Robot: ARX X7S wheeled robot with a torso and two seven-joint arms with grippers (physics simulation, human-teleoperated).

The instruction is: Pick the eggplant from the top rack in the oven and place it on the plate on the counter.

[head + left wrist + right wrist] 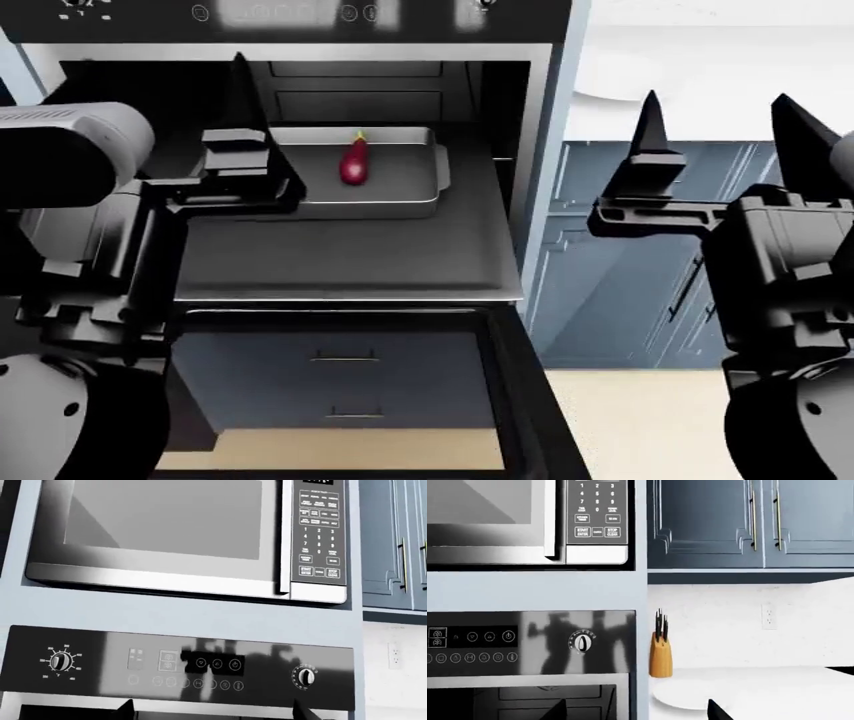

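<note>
The purple eggplant point(354, 160) lies in a silver baking tray point(400, 190) on the pulled-out dark top rack point(347, 255) of the open oven point(294, 15). My left gripper point(213, 714) is open and empty. It is held pointing forward in front of the oven's control panel point(180, 662), and one finger point(242, 90) stands left of the eggplant. My right gripper point(725, 115) is open and empty, right of the oven and before the counter point(707, 70). The white plate point(684, 692) rests on the counter point(774, 690) and shows faintly in the head view point(621, 88).
A microwave point(167, 530) sits above the oven. The oven door point(347, 400) hangs open below the rack. A wooden knife block point(660, 655) stands behind the plate by the oven's side wall. Blue-grey cabinets point(714, 520) hang above the counter, and others point(627, 260) stand below it.
</note>
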